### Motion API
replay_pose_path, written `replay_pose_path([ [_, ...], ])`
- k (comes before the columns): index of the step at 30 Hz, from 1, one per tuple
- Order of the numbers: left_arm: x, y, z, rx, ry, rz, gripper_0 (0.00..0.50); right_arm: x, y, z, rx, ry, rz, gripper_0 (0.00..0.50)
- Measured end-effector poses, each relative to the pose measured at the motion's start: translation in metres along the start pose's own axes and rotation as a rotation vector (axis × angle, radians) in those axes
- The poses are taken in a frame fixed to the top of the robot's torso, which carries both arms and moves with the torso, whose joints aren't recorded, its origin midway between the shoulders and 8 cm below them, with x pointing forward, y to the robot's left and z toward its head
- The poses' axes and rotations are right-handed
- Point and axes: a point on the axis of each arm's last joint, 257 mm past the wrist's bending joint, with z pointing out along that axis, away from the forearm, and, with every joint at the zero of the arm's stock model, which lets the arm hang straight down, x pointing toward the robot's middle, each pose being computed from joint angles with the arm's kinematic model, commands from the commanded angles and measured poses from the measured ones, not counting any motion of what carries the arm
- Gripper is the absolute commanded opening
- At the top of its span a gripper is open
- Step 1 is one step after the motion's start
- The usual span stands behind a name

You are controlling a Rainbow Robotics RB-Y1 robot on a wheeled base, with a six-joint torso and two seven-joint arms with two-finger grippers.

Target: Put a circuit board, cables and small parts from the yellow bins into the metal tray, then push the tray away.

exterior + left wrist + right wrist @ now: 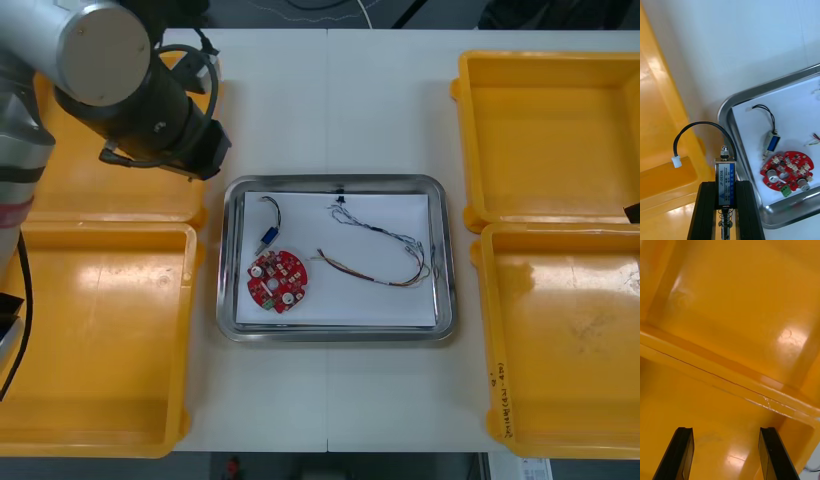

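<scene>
by the tray (724, 120), left gripper (725, 184) grips a small metal part (725, 170).

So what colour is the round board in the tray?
The circuit board is red, with one green bit; the left wrist view shows it best.

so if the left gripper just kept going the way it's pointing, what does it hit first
Likely the bare table between the yellow bin and the metal tray's rim, and the small metal part clamped in the left gripper would touch first. Depth is unclear; it could clip the bin.
</scene>
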Motion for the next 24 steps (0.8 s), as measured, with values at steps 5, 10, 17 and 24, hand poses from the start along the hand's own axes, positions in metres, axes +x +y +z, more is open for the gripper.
replay_pose_path([
  [5, 0.001, -0.032, 0.007, 0.011, 0.015, -0.086, 0.004, 0.013, 0.001, 0.003, -0.006, 0.027, 0.131, 0.500],
  [10, 0.001, -0.064, 0.013, 0.022, 0.019, -0.125, 0.004, 0.025, 0.008, 0.007, -0.035, 0.052, 0.301, 0.500],
  [17, -0.007, -0.092, 0.028, 0.048, 0.009, -0.078, 0.003, 0.037, 0.021, 0.003, -0.054, 0.067, 0.432, 0.500],
  [24, -0.014, -0.108, 0.053, 0.072, 0.011, -0.081, 0.003, 0.052, 0.020, -0.006, -0.010, 0.079, 0.416, 0.500],
])
